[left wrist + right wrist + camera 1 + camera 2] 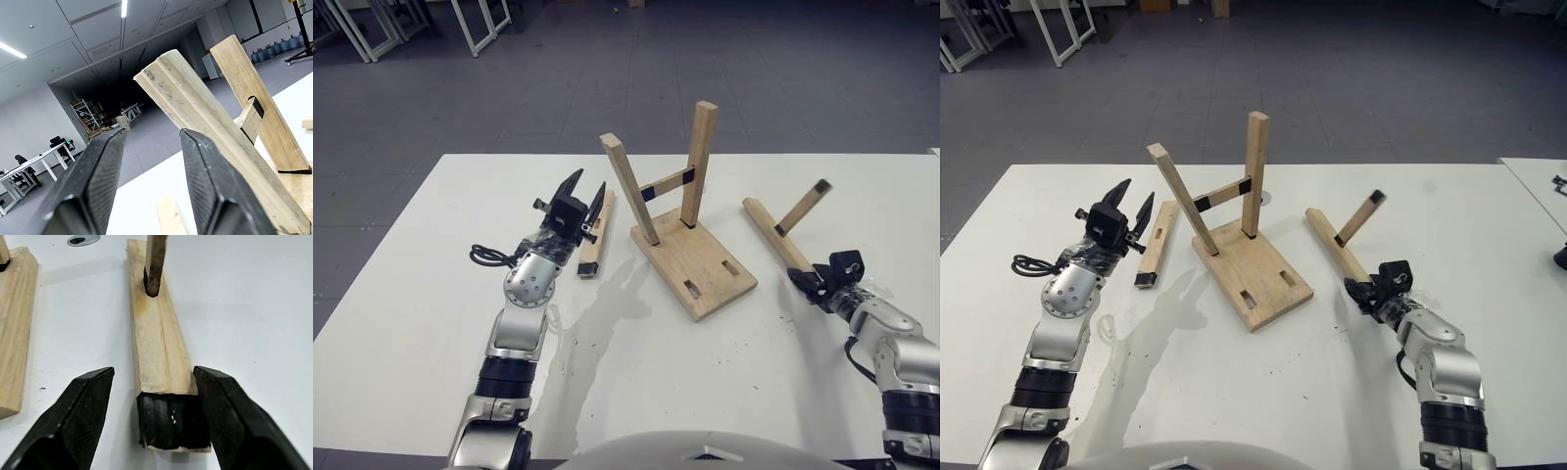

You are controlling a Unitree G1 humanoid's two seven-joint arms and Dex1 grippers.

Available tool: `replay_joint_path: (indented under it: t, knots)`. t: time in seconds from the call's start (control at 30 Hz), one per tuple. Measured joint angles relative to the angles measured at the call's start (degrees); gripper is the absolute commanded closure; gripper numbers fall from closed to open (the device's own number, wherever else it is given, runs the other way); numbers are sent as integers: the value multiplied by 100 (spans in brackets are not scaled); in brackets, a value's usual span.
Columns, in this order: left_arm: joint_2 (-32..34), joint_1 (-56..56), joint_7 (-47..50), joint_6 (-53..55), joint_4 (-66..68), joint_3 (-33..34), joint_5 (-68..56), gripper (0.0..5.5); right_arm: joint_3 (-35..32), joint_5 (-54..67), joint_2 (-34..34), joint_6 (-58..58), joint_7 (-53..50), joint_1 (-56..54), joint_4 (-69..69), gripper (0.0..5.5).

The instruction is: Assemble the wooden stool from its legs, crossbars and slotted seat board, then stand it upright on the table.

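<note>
Your board (705, 279) lies flat on the surface (431, 225) at the centre of the head view. Two legs stand in its far slots: the left leg (630, 188) leans toward the upper left, and the right leg (698, 162) is closer to upright. A crossbar (668, 183) joins them partway up. The two near slots (692, 288) hold nothing.

Left of the board, a loose leg (597, 231) lies flat. Your left end effector (584, 196) sits just beside it on its left, pointing toward the top of the frame. Its fingers are spread wide and hold nothing. In its wrist view the leaning leg shows behind the right finger, farther off. A black cable (487, 257) coils to the left of that arm.

On the right of the frame a fourth leg (773, 230) lies flat, running from upper left to lower right. A second crossbar (803, 206) is plugged into it and rises toward the upper right. Your right end effector (153, 369) is at that leg's near, black-tipped end, with its fingers apart, one on each side of the tip. One finger looks to be against the wood and the other stands clear — it has not closed on the leg.
</note>
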Motion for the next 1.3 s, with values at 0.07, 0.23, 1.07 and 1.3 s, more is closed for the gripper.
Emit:
replay_joint_path:
  t: [0.07,0.23,1.07,1.3]
  knots:
    - [-8,4,1,11,8,-1,-2,347,161,-225,23,-324,-89,-240,544,249]
    - [-47,17,1,27,7,-5,-2,347,371,-399,133,-651,-144,-604,1022,273]
    - [-968,-1990,1486,4258,-1821,1761,-5716,301,24,-374,355,-1211,-988,-1776,-1537,448]
    - [-1277,-2009,2920,5572,-2026,1399,-9510,185,950,117,479,-1664,43,-2719,-2500,448]
